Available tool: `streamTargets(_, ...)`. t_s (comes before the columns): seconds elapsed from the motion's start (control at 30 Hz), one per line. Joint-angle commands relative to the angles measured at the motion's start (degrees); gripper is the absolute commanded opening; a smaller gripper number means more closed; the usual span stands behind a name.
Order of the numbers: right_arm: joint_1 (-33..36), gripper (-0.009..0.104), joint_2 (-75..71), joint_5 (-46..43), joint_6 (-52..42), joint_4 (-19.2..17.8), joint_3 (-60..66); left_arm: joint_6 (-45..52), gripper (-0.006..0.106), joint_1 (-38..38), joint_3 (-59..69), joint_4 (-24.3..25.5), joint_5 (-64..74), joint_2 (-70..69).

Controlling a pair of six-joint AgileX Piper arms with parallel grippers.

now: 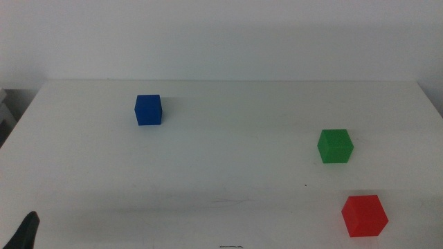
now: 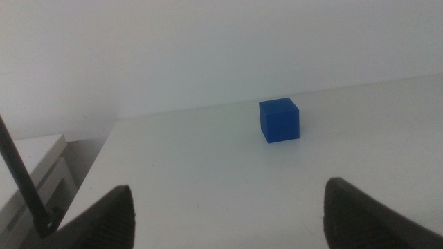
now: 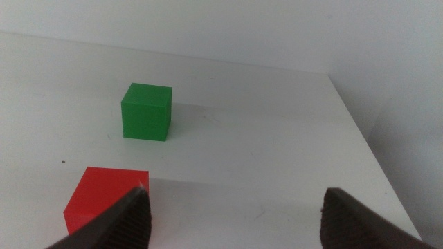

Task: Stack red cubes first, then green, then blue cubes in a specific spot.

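White table [image 1: 221,173], left claw [image 2: 228,211] wide, high, right claw [image 3: 235,214] wide, beside red cube [image 3: 104,197].

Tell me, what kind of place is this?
Probably a robot test bench, not a home: a plain white table against a bare wall, holding only a red cube, green cube and blue cube, with the left gripper and right gripper waiting, jaws open.
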Motion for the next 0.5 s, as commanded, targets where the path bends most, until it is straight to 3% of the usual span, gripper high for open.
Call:
streamTargets(0.0,-0.37,0.063,-1.14,-4.58,-0.27,-0.50,-1.02,-0.23,0.094,-0.03,-0.17,-0.23,-4.98,-0.93)
streamTargets(0.3,-0.37,0.094,-1.14,-4.58,7.77,-0.32,-1.02,-0.23,0.094,-0.03,-0.17,-0.23,-4.98,-0.93)
streamTargets(0.47,-0.37,0.094,-1.14,-4.58,7.85,-0.69,-1.02,-0.23,0.094,-0.03,-0.17,-0.23,-4.98,-0.93)
